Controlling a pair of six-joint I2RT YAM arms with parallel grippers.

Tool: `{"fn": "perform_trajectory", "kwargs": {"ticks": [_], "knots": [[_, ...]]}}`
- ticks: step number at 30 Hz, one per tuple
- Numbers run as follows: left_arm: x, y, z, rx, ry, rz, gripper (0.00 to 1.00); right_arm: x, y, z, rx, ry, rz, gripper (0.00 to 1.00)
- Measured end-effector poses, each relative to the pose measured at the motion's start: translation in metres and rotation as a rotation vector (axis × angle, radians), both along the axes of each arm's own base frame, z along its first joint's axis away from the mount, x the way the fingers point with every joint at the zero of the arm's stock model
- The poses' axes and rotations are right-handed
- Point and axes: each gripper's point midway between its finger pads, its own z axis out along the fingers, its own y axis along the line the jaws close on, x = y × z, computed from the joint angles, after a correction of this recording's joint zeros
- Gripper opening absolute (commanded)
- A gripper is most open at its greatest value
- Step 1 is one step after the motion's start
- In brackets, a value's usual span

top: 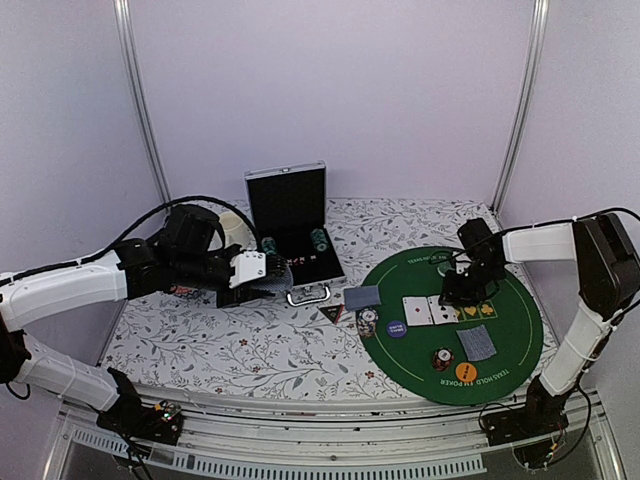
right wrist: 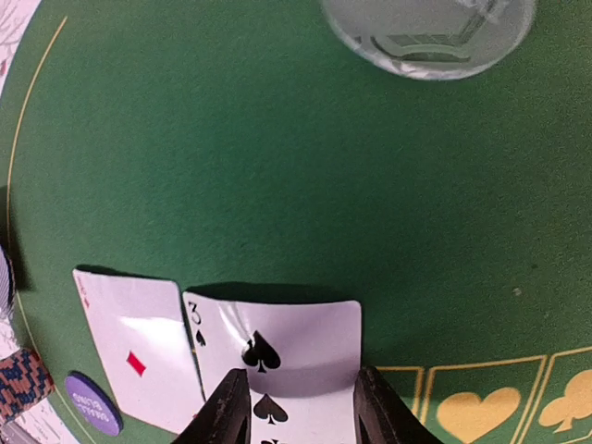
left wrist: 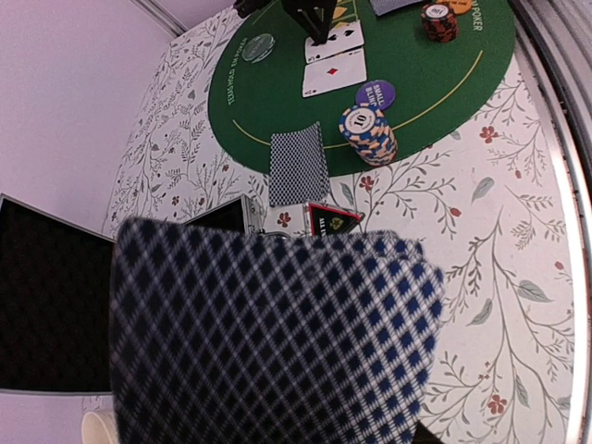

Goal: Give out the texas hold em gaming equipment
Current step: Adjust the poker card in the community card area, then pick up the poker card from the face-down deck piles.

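My right gripper (right wrist: 301, 407) is low over the green poker mat (top: 520, 330). Its fingers (right wrist: 227, 412) are at the right part of a face-up three of spades (right wrist: 277, 338), which bows upward. A face-up diamond card (right wrist: 139, 356) lies just left of it. My left gripper (top: 245, 275) hovers left of the mat, shut on a fan of blue-checked playing cards (left wrist: 277, 342) that hides its fingers. On or by the mat lie a face-down card (left wrist: 297, 164), a striped chip stack (left wrist: 369, 134), a purple disc (left wrist: 376, 93), an orange disc (top: 465, 372) and a dark triangular marker (left wrist: 333, 219).
An open metal case (top: 290, 215) with chip stacks (top: 318, 239) stands at the back centre, with a cream mug (top: 237, 228) to its left. A clear round disc (right wrist: 428, 28) lies on the mat's far side. Another chip stack (top: 441, 357) and a face-down card (top: 476, 343) sit at the mat's near side.
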Motion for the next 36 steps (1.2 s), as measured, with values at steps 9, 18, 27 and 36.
{"fn": "perform_trajectory", "kwargs": {"ticks": [9, 18, 27, 36], "knots": [[-0.001, 0.000, 0.000, -0.002, 0.002, -0.004, 0.42, 0.002, 0.020, 0.058, 0.043, -0.050, 0.048, 0.86], [-0.002, -0.001, 0.001, -0.007, 0.006, -0.012, 0.41, -0.028, 0.212, 0.238, 0.481, -0.558, 0.563, 0.99], [-0.003, -0.002, 0.001, -0.012, 0.009, -0.017, 0.41, -0.074, 0.318, 0.226, 0.722, -0.580, 0.821, 0.99], [-0.004, -0.003, 0.002, -0.016, 0.013, -0.022, 0.41, -0.083, 0.350, 0.202, 0.748, -0.536, 0.889, 1.00]]}}
